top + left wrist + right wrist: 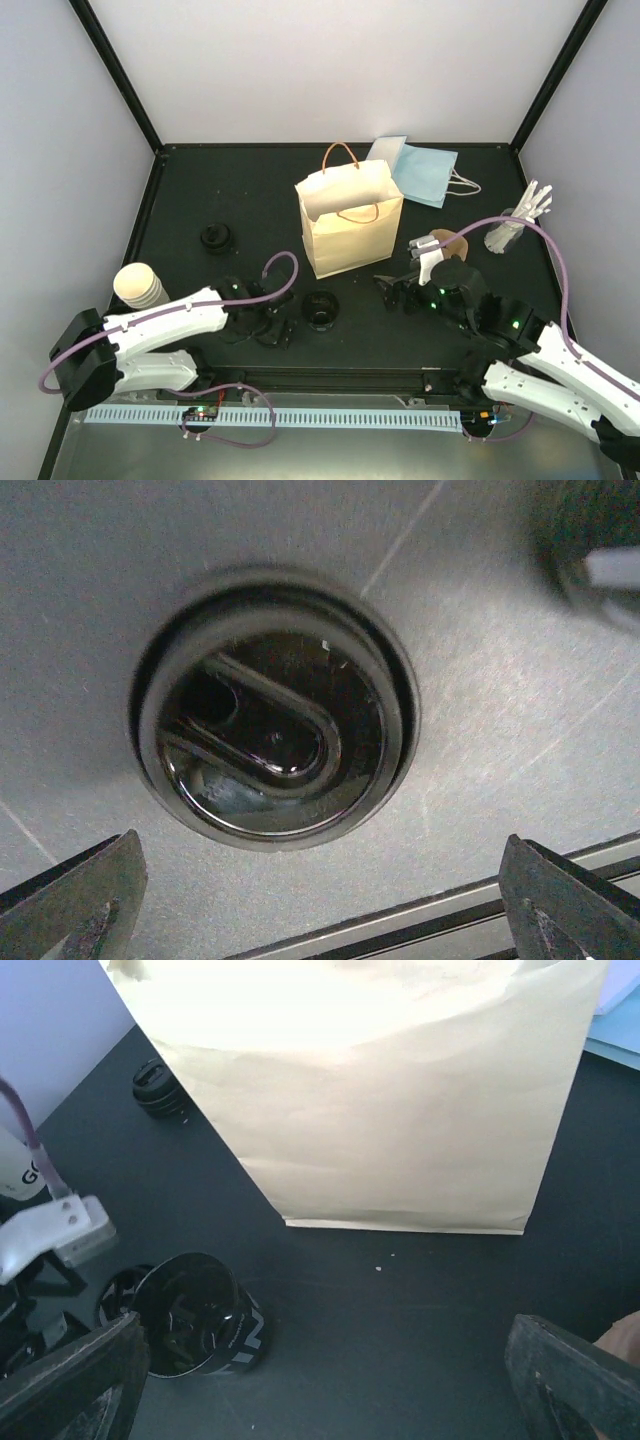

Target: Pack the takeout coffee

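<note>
Overhead, the takeout coffee [320,310] sits on the worktop [250,200] at centre frame, just below the tan paper bag [350,225], showing only its black lid. Only the left wrist view resolves the lid's moulded recess. The coffee lies between the left claw [272,326] and the right claw [400,292], touching neither. Both stand fully open and empty. The cup wall shows in the right wrist view.

Left arm [170,318] and right arm [545,352] hold jaws wide.
</note>
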Controlling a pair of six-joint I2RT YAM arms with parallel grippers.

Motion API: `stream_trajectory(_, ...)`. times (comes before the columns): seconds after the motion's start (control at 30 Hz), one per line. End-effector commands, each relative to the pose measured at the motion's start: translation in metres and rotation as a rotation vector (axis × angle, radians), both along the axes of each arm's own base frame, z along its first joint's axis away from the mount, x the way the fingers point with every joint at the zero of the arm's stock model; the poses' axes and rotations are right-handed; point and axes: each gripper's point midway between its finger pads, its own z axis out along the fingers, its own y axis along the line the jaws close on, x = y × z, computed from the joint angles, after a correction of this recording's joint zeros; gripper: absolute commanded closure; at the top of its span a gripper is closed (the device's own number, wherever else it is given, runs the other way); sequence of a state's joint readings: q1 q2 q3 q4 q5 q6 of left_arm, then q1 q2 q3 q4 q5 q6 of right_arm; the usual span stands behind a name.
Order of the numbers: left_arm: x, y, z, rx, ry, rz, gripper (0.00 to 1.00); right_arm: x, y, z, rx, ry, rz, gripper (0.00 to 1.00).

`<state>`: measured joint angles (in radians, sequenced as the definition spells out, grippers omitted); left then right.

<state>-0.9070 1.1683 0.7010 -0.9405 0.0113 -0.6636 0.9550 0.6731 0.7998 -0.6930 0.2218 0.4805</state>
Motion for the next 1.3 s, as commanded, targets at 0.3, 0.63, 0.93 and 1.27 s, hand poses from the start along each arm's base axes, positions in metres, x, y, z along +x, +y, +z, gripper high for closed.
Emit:
stream_trajectory(0.3,-0.004,-0.021,-0.014,-0.154,-0.088,0.045,0.01,0.006,0.002,0.006,0.031,-0.013,-0.034,0.0)
stream_trajectory(0.63,-0.001,-0.024,-0.014,-0.143,-0.124,-0.031,0.01,0.014,0.016,0.004,0.049,-0.024,-0.019,0.0)
stream_trajectory(0.93,0.007,-0.008,-0.013,-0.023,-0.17,0.044,0.01,0.012,0.013,-0.002,0.036,-0.021,-0.02,0.0)
stream_trajectory(1.27,0.024,-0.011,-0.005,0.021,-0.25,-0.014,0.01,0.012,0.015,-0.003,0.042,-0.021,-0.013,0.0)
